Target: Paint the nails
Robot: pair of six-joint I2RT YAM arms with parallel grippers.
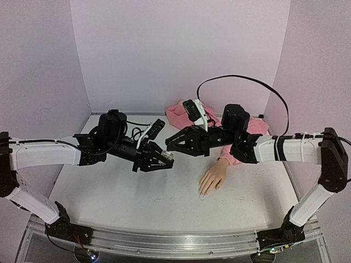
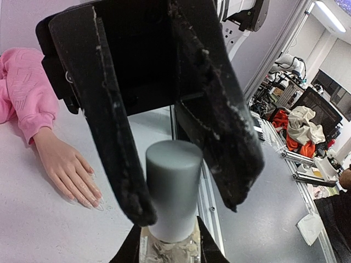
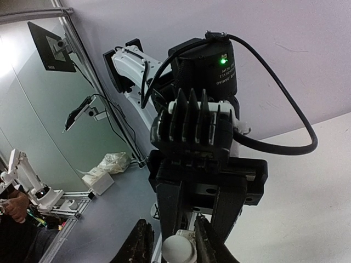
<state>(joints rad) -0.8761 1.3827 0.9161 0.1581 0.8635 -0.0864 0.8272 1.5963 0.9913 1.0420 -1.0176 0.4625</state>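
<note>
Uncapping: clamping tiny clear glass bottle (image 2: 170, 249) in left gripper (image 1: 167, 159), reaching around grey cylindrical cap (image 2: 173, 181) with right gripper (image 2: 189, 211) (not yet at pale glossy nails (image 2: 90, 200)). Next: twist, lift.

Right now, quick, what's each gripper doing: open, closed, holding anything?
Left gripper: closed on the small clear bottle.
Right gripper: jaws either side of the bottle's cap; a firm grip cannot be told.

Left hand (image 1: 166, 159) and right hand (image 1: 171, 144), joined on a bottle (image 2: 173, 189), bar the middle; open worktop (image 1: 109, 192) left of the mannequin hand (image 1: 211, 179).
</note>
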